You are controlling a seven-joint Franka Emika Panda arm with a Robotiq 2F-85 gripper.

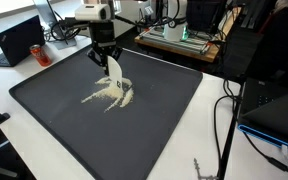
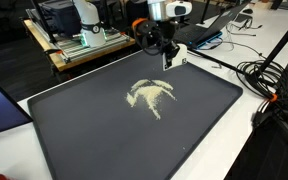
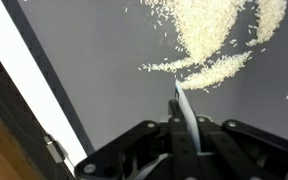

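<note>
While your gripper (image 3: 184,128) is clamped shut on a thin white blade (image 3: 180,104), that blade pokes out edge-on, with its tip near the scattered rice (image 3: 212,35). The rice sits about mid-way on the dark mat (image 1: 169,120). I can't tell if the blade touches the mat.

White table (image 1: 6,108) carries dark mat (image 1: 159,125) strewn with rice (image 1: 112,93).

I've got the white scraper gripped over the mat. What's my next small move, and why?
Probably lower the white scraper to the dark mat and nudge the thin grain streak toward the main heap: the gripper is shut on it, and its tip sits just short of that streak.
</note>
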